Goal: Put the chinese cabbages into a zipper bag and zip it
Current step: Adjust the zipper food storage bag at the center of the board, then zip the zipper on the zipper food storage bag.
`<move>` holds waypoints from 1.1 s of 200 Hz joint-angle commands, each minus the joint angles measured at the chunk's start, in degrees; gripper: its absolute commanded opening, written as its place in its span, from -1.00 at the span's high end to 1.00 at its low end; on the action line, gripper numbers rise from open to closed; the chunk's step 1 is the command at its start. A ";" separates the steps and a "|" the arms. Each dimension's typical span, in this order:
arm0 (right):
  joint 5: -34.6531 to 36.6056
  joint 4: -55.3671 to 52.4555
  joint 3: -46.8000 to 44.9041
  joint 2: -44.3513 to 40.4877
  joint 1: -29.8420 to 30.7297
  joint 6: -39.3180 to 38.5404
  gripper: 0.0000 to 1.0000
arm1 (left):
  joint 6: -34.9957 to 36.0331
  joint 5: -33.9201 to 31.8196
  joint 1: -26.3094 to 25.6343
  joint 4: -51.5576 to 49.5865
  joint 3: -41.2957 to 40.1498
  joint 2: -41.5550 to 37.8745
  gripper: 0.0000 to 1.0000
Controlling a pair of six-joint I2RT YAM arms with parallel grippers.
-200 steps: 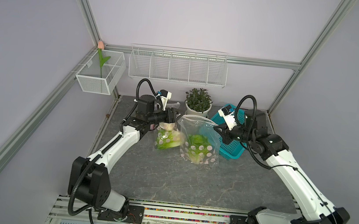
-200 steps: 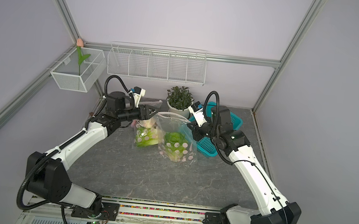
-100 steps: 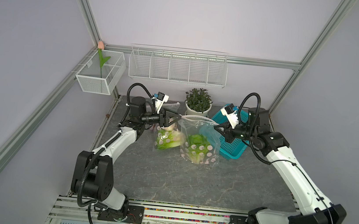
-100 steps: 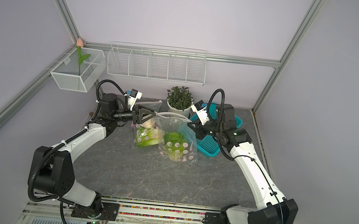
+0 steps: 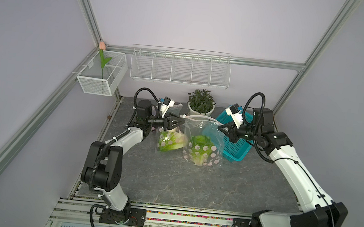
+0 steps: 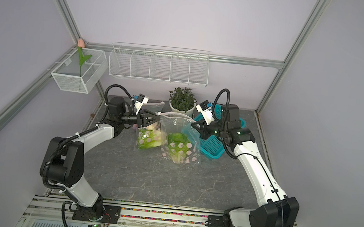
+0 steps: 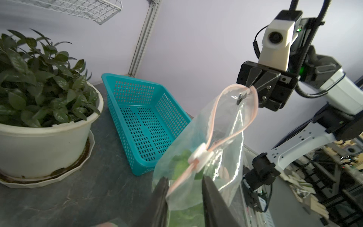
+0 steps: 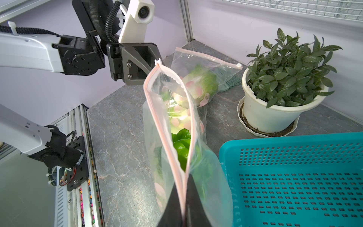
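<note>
I see a chinese cabbage down in the upright zipper bag - my right gripper pinching one top corner, left gripper jaws apart astride the end behind the slider - mouth gaping, so zipping remains.

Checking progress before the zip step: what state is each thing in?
held zipper bag: mouth open, cabbage inside
second bag: looks zipped, another cabbage inside
basket: empty
right gripper: shut on held zipper bag's end
left gripper: jaws astride its other end, grip unclear
potted plant: upright
</note>
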 commanded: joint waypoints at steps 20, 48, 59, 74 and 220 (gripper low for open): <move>0.12 -0.64 2.53 -0.53 -0.28 0.32 0.81 | 6.67 1.40 -0.19 -7.37 5.35 -0.73 0.93; 6.19 -4.76 8.96 -1.58 0.12 4.80 0.31 | 18.86 1.43 -0.49 -25.60 9.46 -3.03 1.00; 7.57 -7.83 13.38 -0.64 1.90 5.03 0.21 | 27.82 0.93 -1.08 -37.55 12.31 -3.93 1.00; 9.39 -12.38 18.91 2.45 6.62 2.52 0.00 | 36.97 -1.10 -2.47 -50.51 15.90 -4.43 1.00; 2.36 -34.83 54.72 31.99 18.07 -6.57 0.24 | 41.05 -5.47 -6.69 -55.16 14.71 -12.46 1.00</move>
